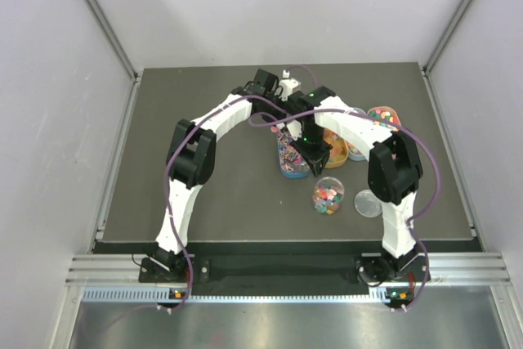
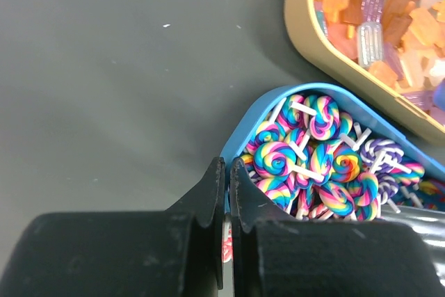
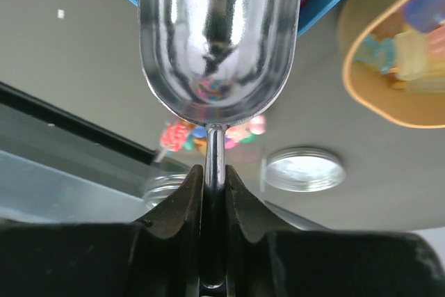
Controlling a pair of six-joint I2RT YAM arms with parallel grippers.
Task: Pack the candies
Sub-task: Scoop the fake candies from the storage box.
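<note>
With the right gripper (image 3: 214, 193) clamped on the scoop (image 3: 219, 39) handle and the left gripper (image 2: 227, 193) closed on the blue tray's rim, hold the bowl level and drive it shallowly into the candies (image 2: 313, 158) heaped in the blue tray (image 2: 240, 137), lower right.

Bright, even light; glare streaks the scoop (image 3: 219, 39), and the lid (image 3: 304, 170) behind looks blurred.

Blurred candies (image 3: 175, 137) behind scoop (image 3: 219, 39); perhaps jarred

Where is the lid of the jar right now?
In the top view, the lid lies flat on the near right part of the table, immediately right of the open jar.
</note>
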